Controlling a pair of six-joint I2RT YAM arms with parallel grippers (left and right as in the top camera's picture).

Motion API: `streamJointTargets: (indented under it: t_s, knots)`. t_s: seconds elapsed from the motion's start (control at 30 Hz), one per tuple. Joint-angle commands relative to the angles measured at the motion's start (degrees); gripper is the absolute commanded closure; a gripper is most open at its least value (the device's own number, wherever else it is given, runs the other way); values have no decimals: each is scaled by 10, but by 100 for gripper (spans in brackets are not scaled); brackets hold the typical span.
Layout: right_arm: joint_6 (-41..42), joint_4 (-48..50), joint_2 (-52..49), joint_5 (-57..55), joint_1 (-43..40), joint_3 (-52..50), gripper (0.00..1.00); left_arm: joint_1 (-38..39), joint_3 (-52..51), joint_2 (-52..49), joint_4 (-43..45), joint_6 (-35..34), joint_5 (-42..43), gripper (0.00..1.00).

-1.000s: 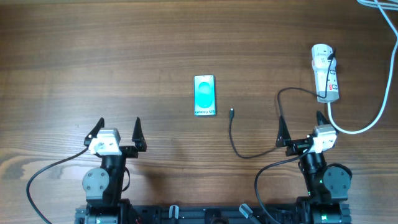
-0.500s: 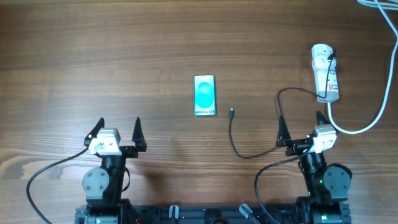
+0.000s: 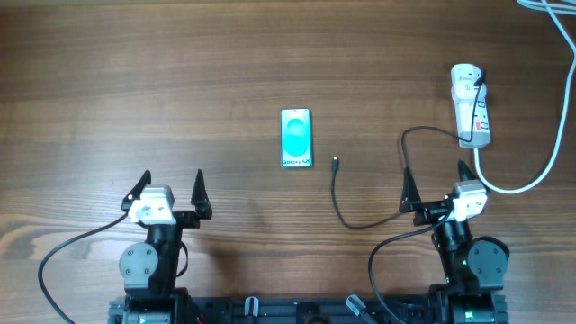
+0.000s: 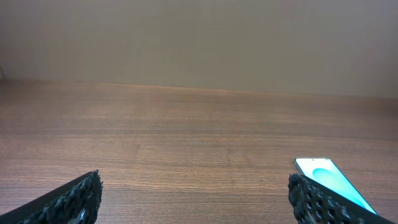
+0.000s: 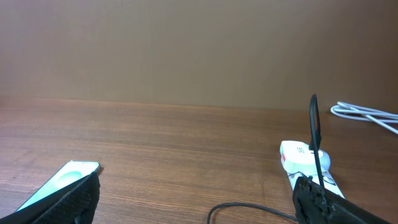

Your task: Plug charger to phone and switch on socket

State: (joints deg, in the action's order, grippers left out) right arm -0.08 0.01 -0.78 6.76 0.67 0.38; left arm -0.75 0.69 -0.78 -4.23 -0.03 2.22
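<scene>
The phone [image 3: 296, 138] lies flat at the table's middle, teal screen up; it also shows in the left wrist view [image 4: 333, 185] and the right wrist view [image 5: 59, 180]. The charger's thin black cable [image 3: 346, 220] curls from its connector tip [image 3: 335, 163], just right of the phone, round to the black plug [image 3: 478, 84] seated in the socket. The socket [image 3: 469, 106] is a white power strip at the far right, also in the right wrist view [image 5: 303, 157]. My left gripper [image 3: 171, 192] and right gripper [image 3: 435, 184] are both open and empty, near the table's front.
The socket's thick white cord [image 3: 551, 153] loops down its right side and runs off the top right corner; it also shows in the right wrist view [image 5: 367, 115]. The robots' thicker black cables [image 3: 63, 252] trail by the arm bases at the front edge.
</scene>
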Motion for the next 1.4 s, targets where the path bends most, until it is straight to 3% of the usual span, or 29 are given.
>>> streamJointTargets:
  t_s: [0.0, 0.3, 0.47, 0.57, 0.67, 0.77, 0.83, 0.87, 0.97, 1.13, 1.2, 1.27, 1.3, 1.37]
  knots:
    - [5, 3, 3, -9, 2, -1, 0, 2, -4, 4, -1, 9, -2, 0]
    - [5, 3, 3, -9, 2, -1, 0, 2, -3, 4, 1, 9, 14, 0]
    - [5, 3, 3, -9, 2, -1, 0, 3, -3, 4, 53, 9, 261, 0]
    - [4, 3, 3, -9, 2, -1, 0, 3, -3, 4, 69, 9, 332, 0]
    - [5, 3, 3, -9, 2, -1, 0, 3, -3, 4, 118, 9, 331, 0]
    - [5, 3, 3, -9, 2, -1, 0, 3, -3, 4, 246, 8, 322, 0]
    - [5, 3, 3, -9, 2, -1, 0, 3, 7, 4, 335, -18, 264, 0]
    - [5, 3, 3, -9, 2, -1, 0, 3, 20, 4, 339, -19, 246, 0]
    - [5, 3, 3, -9, 2, -1, 0, 3, 97, -23, 285, -19, 209, 0]
    - [5, 3, 3, -9, 2, -1, 0, 3, 351, -210, -56, -19, 183, 0]
    - [5, 3, 3, -9, 2, -1, 0, 3, 449, -308, -170, -19, 231, 0]
    - [4, 3, 3, -9, 2, -1, 0, 3, 506, -380, -230, -19, 348, 0]
    - [5, 3, 3, -9, 2, -1, 0, 3, 518, -415, -236, -19, 408, 0]
    - [5, 3, 3, -9, 2, -1, 0, 3, 519, -464, -193, -40, 451, 0]
